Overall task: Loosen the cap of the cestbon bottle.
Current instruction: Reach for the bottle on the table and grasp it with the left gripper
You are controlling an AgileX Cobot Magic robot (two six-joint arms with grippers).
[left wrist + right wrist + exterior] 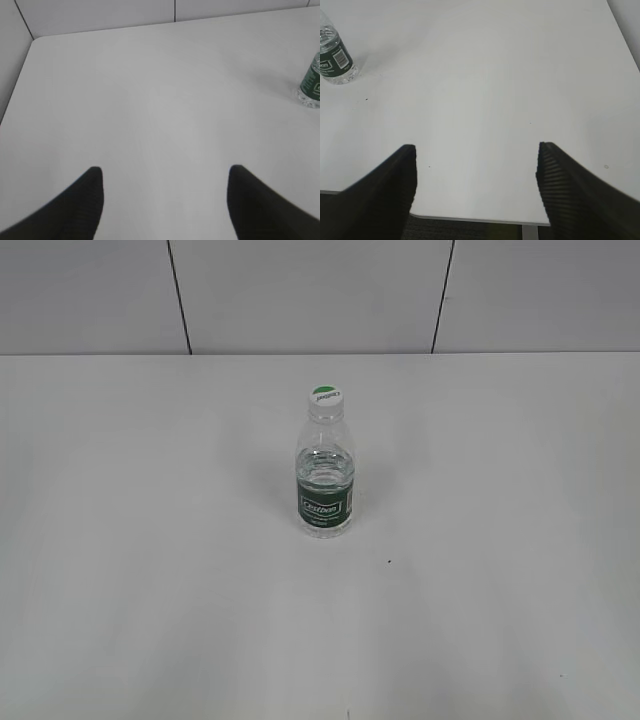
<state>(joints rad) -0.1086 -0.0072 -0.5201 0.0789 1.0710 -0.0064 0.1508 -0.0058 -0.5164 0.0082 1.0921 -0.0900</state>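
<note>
The cestbon bottle stands upright in the middle of the white table, clear with a dark green label band. Its white cap with a green half-circle sits on the neck. The bottle's lower part shows at the right edge of the left wrist view and at the top left of the right wrist view; the cap is out of both wrist views. My left gripper is open and empty, far from the bottle. My right gripper is open and empty above the table's front edge. Neither gripper shows in the exterior view.
The white table meets a grey panelled wall at the back. Its rounded far left corner shows in the left wrist view. Its front edge and right edge show in the right wrist view.
</note>
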